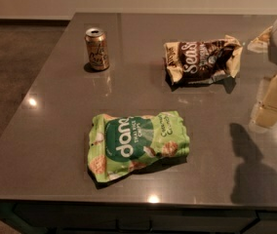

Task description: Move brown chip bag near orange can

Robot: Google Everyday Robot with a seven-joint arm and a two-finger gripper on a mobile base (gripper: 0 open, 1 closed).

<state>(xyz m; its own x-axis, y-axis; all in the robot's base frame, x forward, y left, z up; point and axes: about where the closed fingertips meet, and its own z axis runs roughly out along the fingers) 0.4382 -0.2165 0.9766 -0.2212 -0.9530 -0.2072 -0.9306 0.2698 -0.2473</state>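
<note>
The brown chip bag lies on the dark grey table at the back right, crinkled, with cream ends and white lettering. The orange can stands upright at the back left, well apart from the bag. My gripper hangs at the right edge of the view, above the table, to the right of and a little nearer than the brown bag. It holds nothing that I can see and is partly cut off by the frame.
A bright green chip bag lies flat in the front middle of the table. The arm's shadow falls on the front right. The table's left edge meets brown carpet floor. A wall runs behind.
</note>
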